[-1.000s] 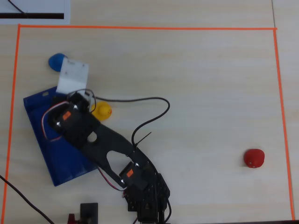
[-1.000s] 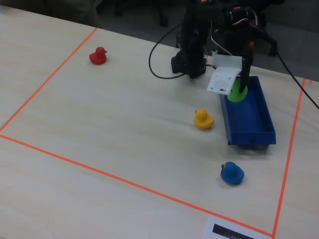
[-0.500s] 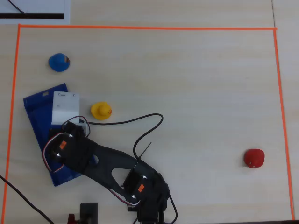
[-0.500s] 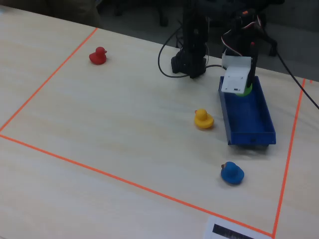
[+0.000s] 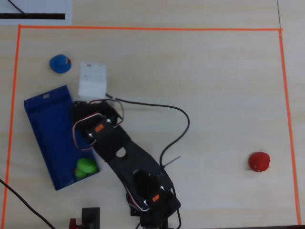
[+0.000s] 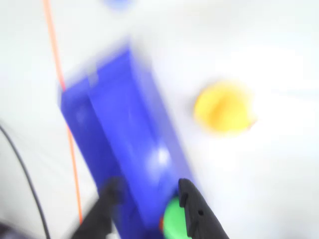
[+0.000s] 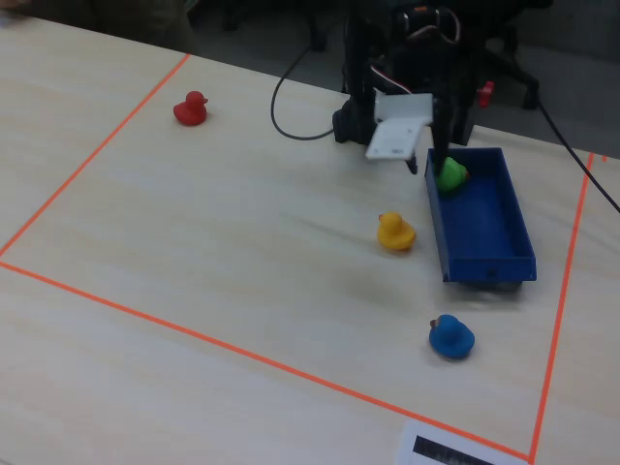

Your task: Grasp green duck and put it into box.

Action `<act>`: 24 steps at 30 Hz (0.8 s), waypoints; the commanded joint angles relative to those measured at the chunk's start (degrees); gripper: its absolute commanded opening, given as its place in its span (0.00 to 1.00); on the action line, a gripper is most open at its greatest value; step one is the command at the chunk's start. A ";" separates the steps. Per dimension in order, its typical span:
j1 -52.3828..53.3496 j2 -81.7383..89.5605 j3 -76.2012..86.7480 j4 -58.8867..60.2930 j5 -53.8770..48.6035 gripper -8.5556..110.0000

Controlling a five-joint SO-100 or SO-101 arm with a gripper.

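The fixed view shows the yellow duck [image 7: 395,232] left of the box [image 7: 504,254]; parted fingers [image 6: 149,199] hold nothing, the green duck [image 6: 174,219] lying in the box.

**Crowded around the box, open table elsewhere**

In the fixed view, the box [image 7: 481,232] lies at the right, close to the orange tape line [image 7: 562,291]. The green duck [image 7: 450,174] sits in its far end, by the gripper's fingers. The yellow duck [image 7: 395,232] stands just beside the box's left wall, and the blue duck [image 7: 450,336] near its lower end. The red duck [image 7: 191,108] is well apart at upper left. The middle and lower left of the table lie bare.
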 commanded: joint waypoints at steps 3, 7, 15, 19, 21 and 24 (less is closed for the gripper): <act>16.08 21.62 12.74 -16.44 -14.41 0.07; 21.45 35.24 28.74 -28.56 -20.04 0.07; 29.71 58.54 59.50 -40.08 -27.95 0.07; 33.40 66.53 69.52 -40.34 -29.97 0.07; 34.80 68.82 74.53 -39.99 -30.85 0.07; 35.95 68.91 76.82 -35.77 -28.39 0.07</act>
